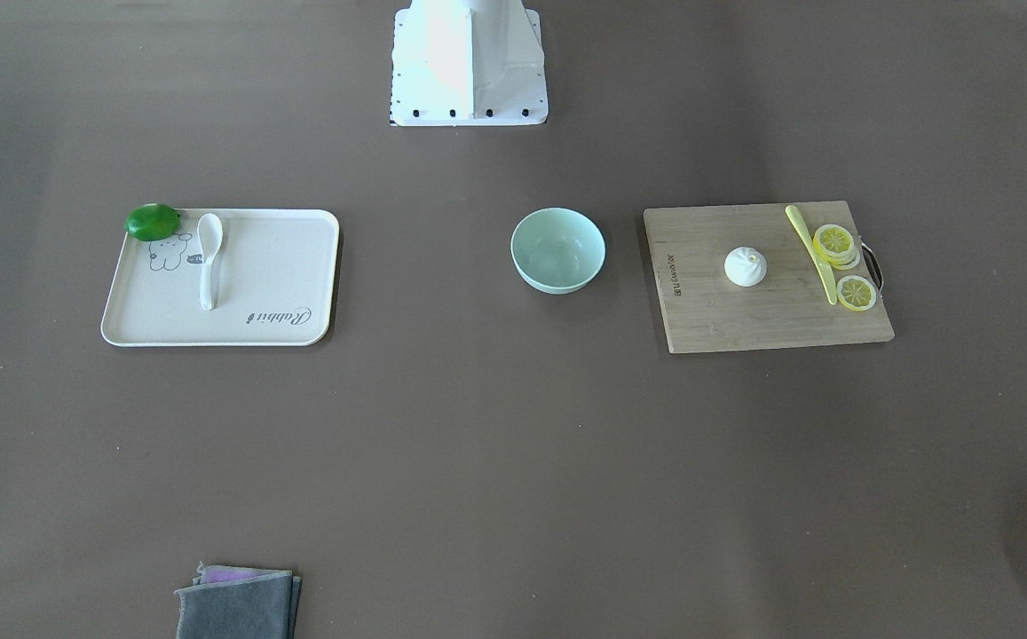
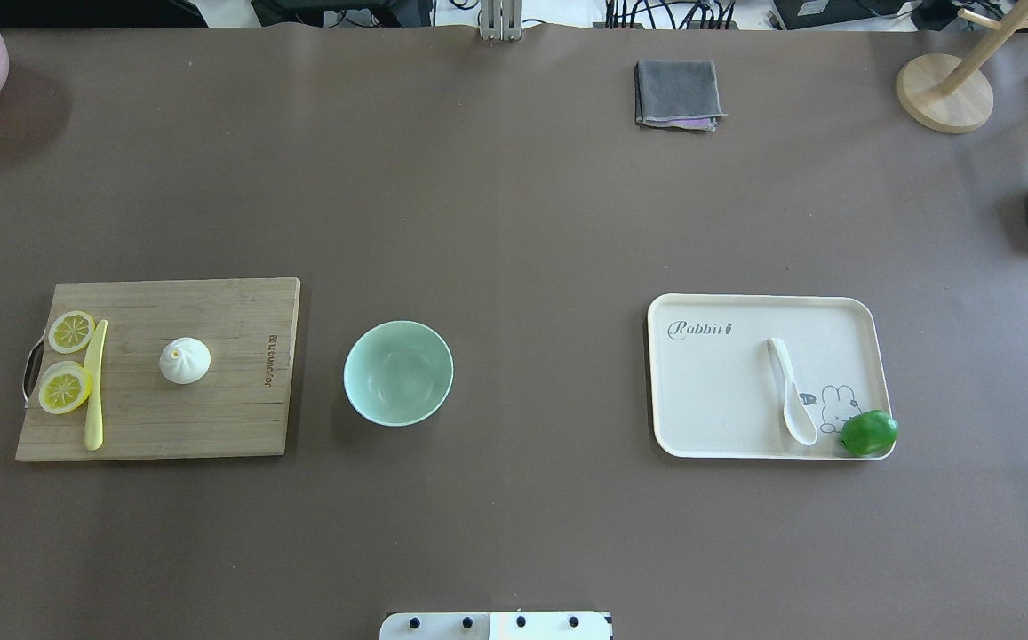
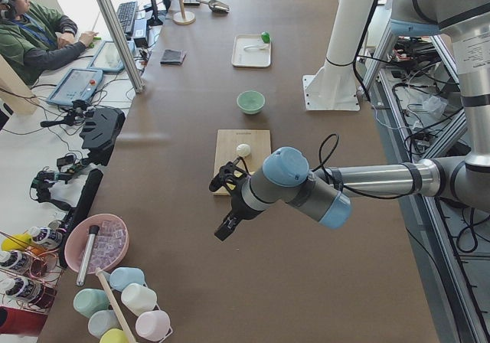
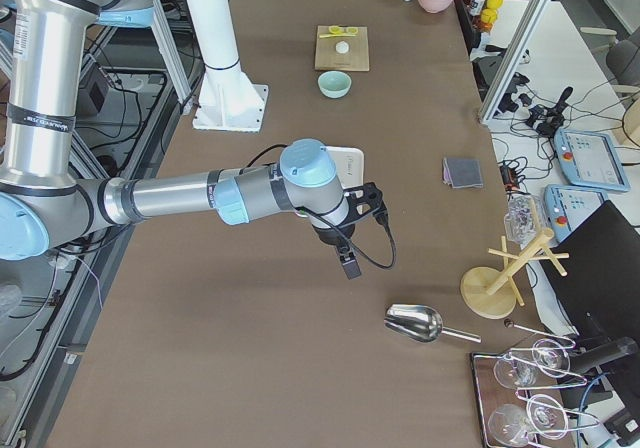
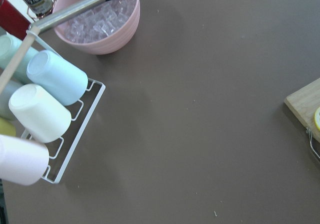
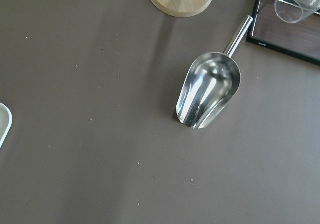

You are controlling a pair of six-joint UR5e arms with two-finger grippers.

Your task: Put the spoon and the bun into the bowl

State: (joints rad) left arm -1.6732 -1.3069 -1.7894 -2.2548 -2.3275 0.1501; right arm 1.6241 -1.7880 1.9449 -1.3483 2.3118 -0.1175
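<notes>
The white spoon (image 2: pixel 791 391) lies on a cream tray (image 2: pixel 709 400) on the table's right side, but on the left in the front view (image 1: pixel 209 266). The white bun (image 2: pixel 185 361) sits on a wooden cutting board (image 2: pixel 211 427) at the left. The mint-green bowl (image 2: pixel 398 373) stands empty between them. My left gripper (image 3: pixel 226 228) hovers over bare table beyond the board's outer end. My right gripper (image 4: pixel 350 266) hovers past the tray, near a metal scoop. Both show only in the side views, so I cannot tell whether they are open or shut.
A green lime (image 2: pixel 869 433) rests on the tray's corner. A yellow-green knife (image 2: pixel 94 391) and lemon slices (image 2: pixel 67 388) lie on the board. A grey cloth (image 2: pixel 677 93), a metal scoop (image 6: pixel 207 91), a wooden stand (image 2: pixel 944 93), a pink ice bowl (image 5: pixel 97 19) and a cup rack (image 5: pixel 45 109) sit around the edges.
</notes>
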